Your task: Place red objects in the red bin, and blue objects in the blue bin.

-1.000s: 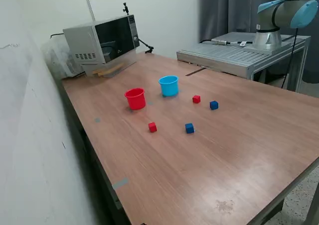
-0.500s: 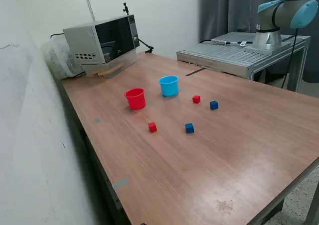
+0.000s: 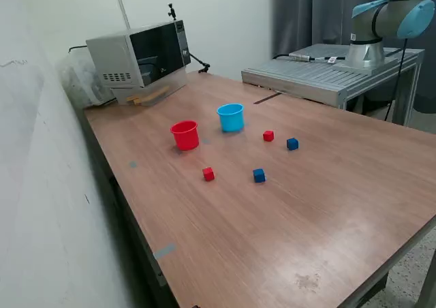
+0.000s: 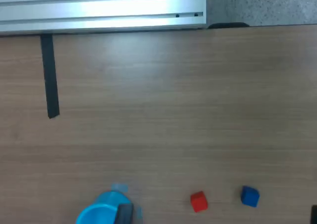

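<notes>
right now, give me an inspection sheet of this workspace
surface: wooden table, dry, small scuff near the front edge
job's things: red cup and light blue cup upright; two red cubes and two dark blue cubes loose on the table, none in a cup
clutter: microwave at the back
gripper: open, fingertips in view
cables: black cable beside the microwave
surroundings: white wall, metal robot stand, grey curtain

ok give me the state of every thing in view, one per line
red cup: upright, open top, looks empty
light blue cup: upright, open top, looks empty
red cube near the blue cup: loose on the table
red cube nearer the camera: loose on the table
two dark blue cubes: loose on the table
microwave: door shut
gripper: open, fingertips in view
</notes>
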`<state>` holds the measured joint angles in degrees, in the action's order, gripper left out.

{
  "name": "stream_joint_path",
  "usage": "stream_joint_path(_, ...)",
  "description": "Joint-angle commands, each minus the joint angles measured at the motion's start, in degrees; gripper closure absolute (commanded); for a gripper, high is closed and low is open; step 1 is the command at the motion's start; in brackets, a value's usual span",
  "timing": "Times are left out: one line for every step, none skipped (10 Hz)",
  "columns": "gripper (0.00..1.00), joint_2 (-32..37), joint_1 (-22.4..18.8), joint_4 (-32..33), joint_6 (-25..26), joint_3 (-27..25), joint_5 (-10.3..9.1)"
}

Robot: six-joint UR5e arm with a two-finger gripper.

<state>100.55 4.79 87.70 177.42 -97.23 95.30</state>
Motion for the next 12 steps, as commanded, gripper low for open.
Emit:
stream_joint_path(0.0,0.0,-2.14,0.36,-0.23,0.03,-0.03)
stream_joint_path(0.0,-0.26,-8.94,1.41,-0.75,-0.41,0.23)
stream_joint_path(0.0,-0.26,-13.36,5.42,-1.63,-1.8,0.41)
stream_joint_path(0.0,-0.18,-16.45,9.12,-1.81,-3.99,0.23)
stream_joint_path(0.0,-0.09,-20.66,10.98,-1.81,-5.58,0.23)
stream_joint_path(0.0,-0.17,-26.35,12.83,-1.81,-7.08,0.41)
stream_joint_path(0.0,-0.26,-29.98,14.85,-1.81,-8.4,0.5)
stream_joint_path(0.0,-0.79,-30.27,15.21,-1.81,-8.85,0.5)
stream_joint_path(0.0,-3.58,-30.1,16.0,-2.07,-9.2,0.41)
stream_joint_path(0.0,-5.78,-29.93,17.66,-3.99,-9.29,0.15)
stream_joint_path(0.0,-7.8,-29.58,19.42,-5.84,-9.03,0.14)
stream_joint_path(0.0,-10.87,-27.66,21.0,-7.42,-8.24,0.14)
